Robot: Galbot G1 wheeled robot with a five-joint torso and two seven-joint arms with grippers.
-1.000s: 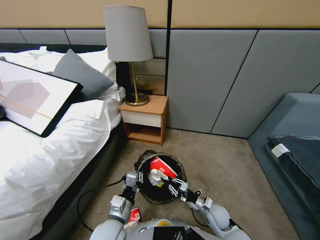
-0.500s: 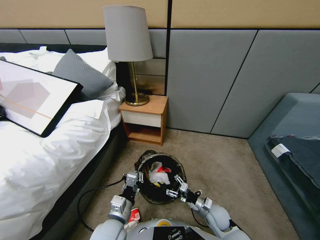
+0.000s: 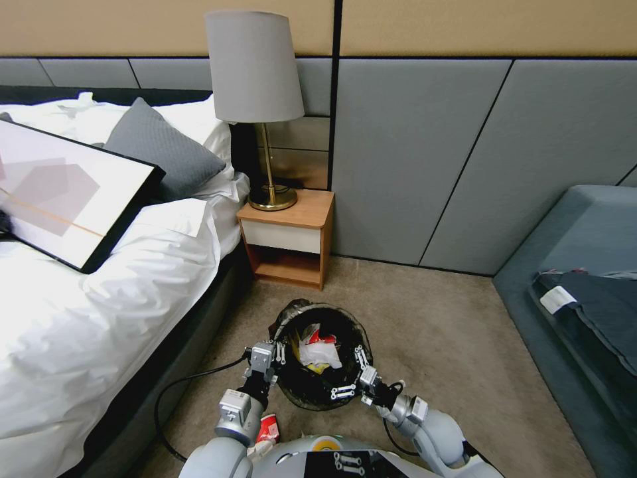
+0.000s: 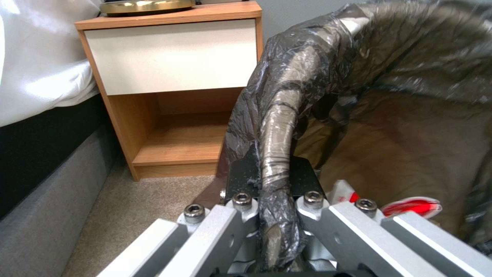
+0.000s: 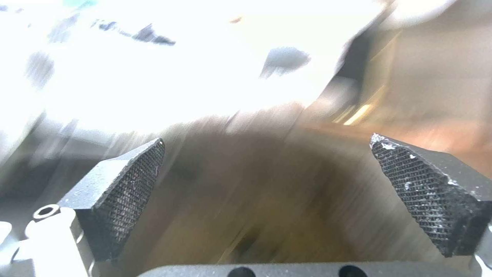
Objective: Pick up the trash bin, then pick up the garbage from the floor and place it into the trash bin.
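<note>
Beside the bed [image 3: 99, 312], on beige carpet before a wooden nightstand [image 3: 288, 236], the robot's left gripper [image 3: 277, 353] was clamped on the near-left rim of the trash bin [image 3: 292, 392], its metal fingers [image 4: 328, 215] pinching the crinkled black bag folded over the edge. The left arm reached forward from the shoulder, forearm pointing toward the nightstand. The right gripper [image 3: 352, 375] hung at the bin's near-right rim, its jaws spread wide and holding nothing, the textured black pads [image 5: 128, 184] well apart. The right arm bent in from the right side. The bin stood upright between the two grippers, its dark liner open. Garbage [image 3: 317, 348] lay inside: crumpled white paper, a red-and-white wrapper and a bit of yellow.
</note>
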